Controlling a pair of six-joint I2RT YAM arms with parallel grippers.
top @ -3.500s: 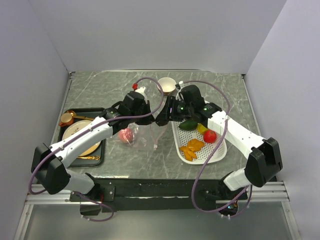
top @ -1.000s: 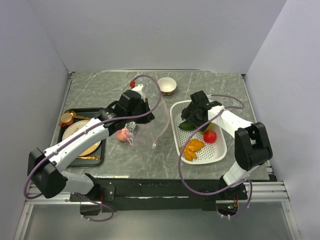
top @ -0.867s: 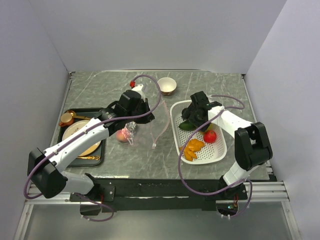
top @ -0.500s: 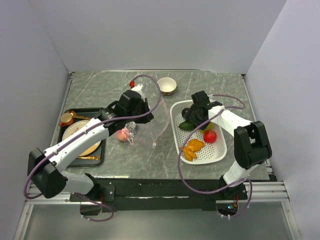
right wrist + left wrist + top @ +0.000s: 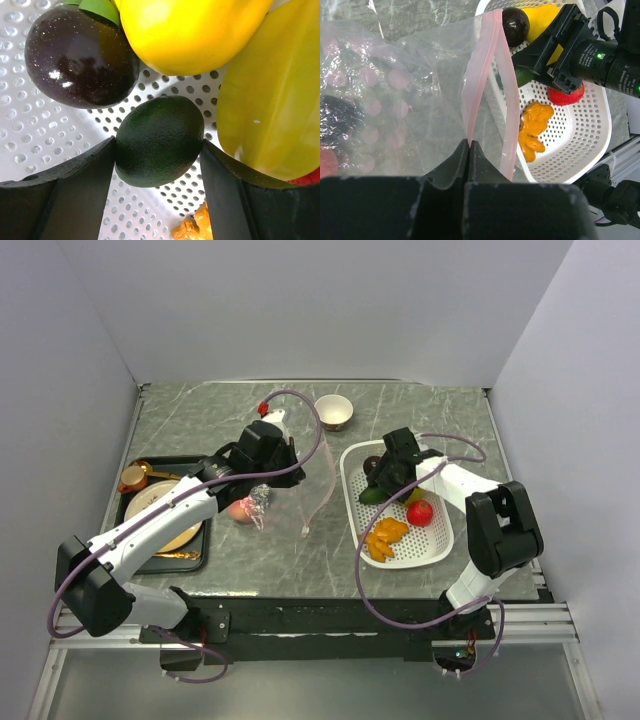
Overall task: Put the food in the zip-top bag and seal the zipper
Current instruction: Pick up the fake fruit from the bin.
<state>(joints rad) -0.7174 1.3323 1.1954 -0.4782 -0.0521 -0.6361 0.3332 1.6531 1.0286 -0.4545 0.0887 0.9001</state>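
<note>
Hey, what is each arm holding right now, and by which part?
Left gripper pinches the zip-top bag by its pink zipper strip. Right gripper brackets the dark green fruit in the basket; whether it's gripped cannot be told.

place: robot lab cell | cues: plain walls (image 5: 300,310), marble-look table (image 5: 200,415), metal rail (image 5: 545,615)

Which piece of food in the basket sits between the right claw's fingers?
The dark green round fruit, touching both fingers of the right claw. The purple plum and the yellow pieces lie beyond the fingertips, outside its grasp.
</note>
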